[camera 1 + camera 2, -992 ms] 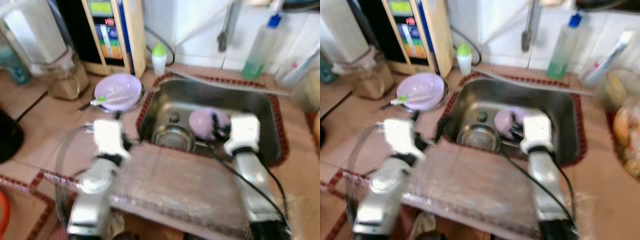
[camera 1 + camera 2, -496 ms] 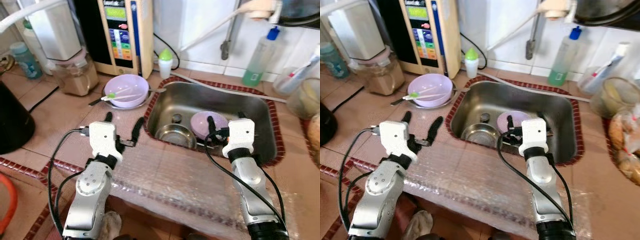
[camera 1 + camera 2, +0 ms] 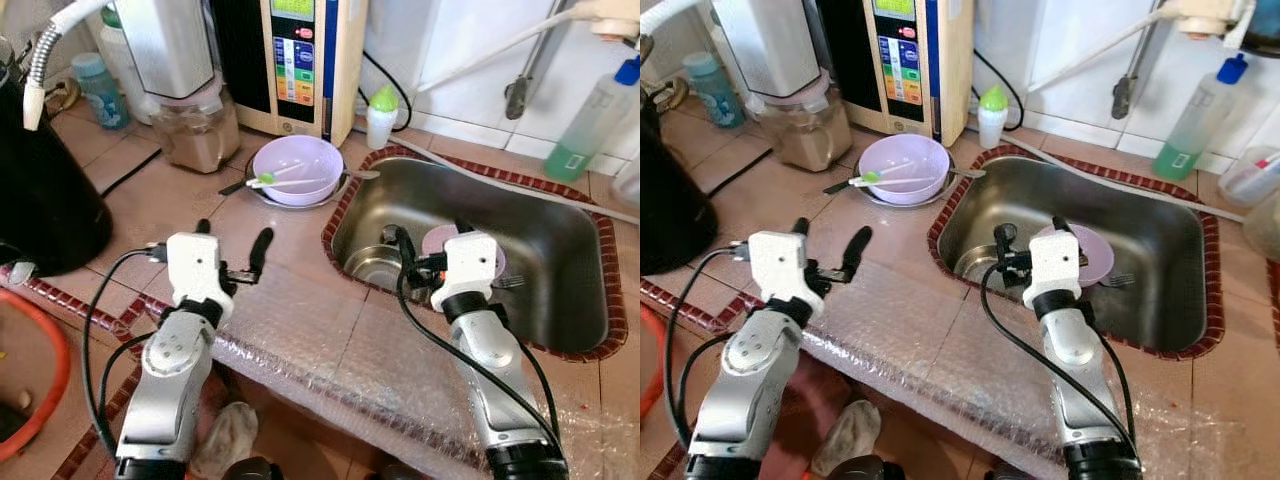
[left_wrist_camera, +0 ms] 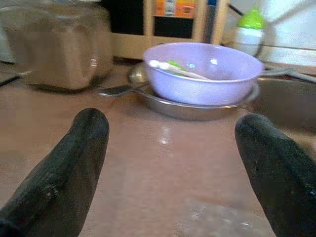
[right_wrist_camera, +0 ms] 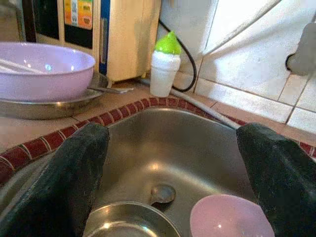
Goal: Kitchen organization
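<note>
Steel sink (image 3: 560, 300) holds a pink bowl (image 5: 231, 221) and a steel bowl (image 5: 129, 220). The right gripper (image 5: 173, 148) hovers over the sink, jaws wide apart, empty, touching nothing. The left gripper (image 4: 173, 148) hangs over the table near its front edge, jaws wide apart and empty, facing the purple bowl (image 4: 202, 71) on a steel plate (image 4: 192, 109) beside the sink.

pink bowl (image 3: 495, 262) half hidden (by the right wrist), orange basin (image 3: 30, 400) cropped
</note>
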### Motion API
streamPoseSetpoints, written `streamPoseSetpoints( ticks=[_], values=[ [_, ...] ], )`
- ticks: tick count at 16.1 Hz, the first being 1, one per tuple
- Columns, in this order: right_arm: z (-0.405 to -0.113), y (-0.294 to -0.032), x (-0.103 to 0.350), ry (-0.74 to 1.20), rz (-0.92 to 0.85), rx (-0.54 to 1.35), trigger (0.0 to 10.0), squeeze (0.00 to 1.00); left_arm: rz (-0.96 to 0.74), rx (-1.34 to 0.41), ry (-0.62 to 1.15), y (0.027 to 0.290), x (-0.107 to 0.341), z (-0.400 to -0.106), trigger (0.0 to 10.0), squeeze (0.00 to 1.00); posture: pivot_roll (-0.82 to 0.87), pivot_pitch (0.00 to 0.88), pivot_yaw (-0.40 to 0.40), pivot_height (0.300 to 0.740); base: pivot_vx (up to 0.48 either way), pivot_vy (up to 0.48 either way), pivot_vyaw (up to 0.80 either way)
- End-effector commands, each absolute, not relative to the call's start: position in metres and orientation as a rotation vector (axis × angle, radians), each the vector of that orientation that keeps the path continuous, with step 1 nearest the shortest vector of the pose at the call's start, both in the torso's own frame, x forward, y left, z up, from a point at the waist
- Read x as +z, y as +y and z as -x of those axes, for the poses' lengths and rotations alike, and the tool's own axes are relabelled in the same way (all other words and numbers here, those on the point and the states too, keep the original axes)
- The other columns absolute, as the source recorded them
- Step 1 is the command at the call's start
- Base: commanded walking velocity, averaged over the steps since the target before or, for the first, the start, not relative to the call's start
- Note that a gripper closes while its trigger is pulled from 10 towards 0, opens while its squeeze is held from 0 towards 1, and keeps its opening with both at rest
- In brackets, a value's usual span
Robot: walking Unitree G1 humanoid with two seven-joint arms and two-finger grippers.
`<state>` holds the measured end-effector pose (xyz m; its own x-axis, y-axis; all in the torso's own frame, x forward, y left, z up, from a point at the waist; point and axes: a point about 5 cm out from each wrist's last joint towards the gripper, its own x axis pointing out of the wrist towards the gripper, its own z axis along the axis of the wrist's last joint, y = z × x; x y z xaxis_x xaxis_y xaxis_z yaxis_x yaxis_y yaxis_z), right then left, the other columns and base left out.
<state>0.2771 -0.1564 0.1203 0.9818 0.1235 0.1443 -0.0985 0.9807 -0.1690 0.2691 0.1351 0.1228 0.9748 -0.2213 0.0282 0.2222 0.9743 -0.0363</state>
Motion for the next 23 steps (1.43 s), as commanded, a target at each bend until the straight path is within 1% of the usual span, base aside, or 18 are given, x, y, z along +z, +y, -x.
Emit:
streamPoseSetpoints(
  ticks=[1,6,8,10,12,14,17,18,21,23],
  values=[
    [-0.273,-0.160,0.121,-0.145,0.154,0.108,10.0,0.00,0.034,-0.244,-0.015,0.133,0.125,-0.274,10.0,0.00,-0.05,0.093,0.058,0.740,0.000,0.000,0.00],
    [-0.256,-0.168,0.122,-0.122,0.174,0.104,10.0,0.00,0.036,-0.245,-0.012,0.133,0.133,-0.303,10.0,0.00,-0.11,0.154,0.068,0.740,0.000,0.000,0.00],
    [-0.253,-0.171,0.123,-0.115,0.179,0.099,10.0,0.00,0.033,-0.247,-0.015,0.133,0.136,-0.311,10.0,0.00,-0.12,0.164,0.068,0.740,0.000,0.000,0.00],
    [-0.243,-0.172,0.127,-0.107,0.186,0.114,10.0,0.00,0.033,-0.238,-0.001,0.135,0.137,-0.329,10.0,0.00,-0.16,0.181,0.070,0.740,0.000,0.000,0.00],
    [-0.238,-0.168,0.130,-0.109,0.172,0.163,10.0,0.00,0.034,-0.229,-0.006,0.135,0.139,-0.335,10.0,0.00,-0.18,0.189,0.073,0.740,0.000,0.000,0.00],
    [-0.230,-0.156,0.136,-0.105,0.119,0.276,10.0,0.00,0.042,-0.217,-0.014,0.135,0.142,-0.343,10.0,0.00,-0.19,0.189,0.078,0.740,0.000,0.000,0.00],
    [-0.224,-0.136,0.155,-0.148,0.045,0.433,10.0,0.00,0.048,-0.209,-0.035,0.135,0.147,-0.354,10.0,0.00,-0.19,0.184,0.083,0.740,0.000,0.000,0.00],
    [-0.224,-0.132,0.159,-0.153,0.034,0.454,10.0,0.00,0.051,-0.203,-0.050,0.135,0.151,-0.357,10.0,0.00,-0.19,0.181,0.083,0.740,0.000,0.000,0.00],
    [-0.226,-0.133,0.157,-0.141,0.055,0.454,10.0,0.00,0.053,-0.197,-0.077,0.133,0.160,-0.364,10.0,0.00,-0.19,0.174,0.082,0.740,0.000,0.000,0.00],
    [-0.226,-0.133,0.157,-0.130,0.060,0.457,10.0,0.00,0.053,-0.193,-0.061,0.134,0.158,-0.369,10.0,0.00,-0.19,0.165,0.081,0.740,0.000,0.000,0.00]
  ],
)
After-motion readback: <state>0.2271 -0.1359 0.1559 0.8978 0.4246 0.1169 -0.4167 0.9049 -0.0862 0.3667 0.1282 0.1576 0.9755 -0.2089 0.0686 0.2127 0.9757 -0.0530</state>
